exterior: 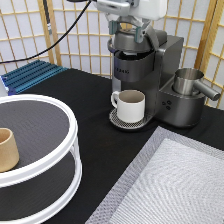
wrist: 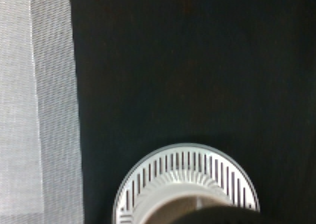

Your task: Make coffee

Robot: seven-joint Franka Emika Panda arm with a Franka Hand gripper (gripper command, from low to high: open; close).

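The coffee does not show in either view. My gripper (exterior: 129,25) is at the exterior view's top, right on top of the dark coffee machine (exterior: 167,65), touching the brew head lid, which lies down. A white handled mug (exterior: 131,105) stands under the brew head on the round slotted drip tray (exterior: 116,120). The wrist view looks down on that drip tray (wrist: 186,172) and the black tabletop.
A metal jug (exterior: 189,81) sits on the machine's right side. A white two-tier round shelf (exterior: 70,150) at the left carries a tan handleless cup (exterior: 7,149). A grey woven mat (exterior: 175,180) covers the lower right. A blue rack (exterior: 30,75) lies at the left.
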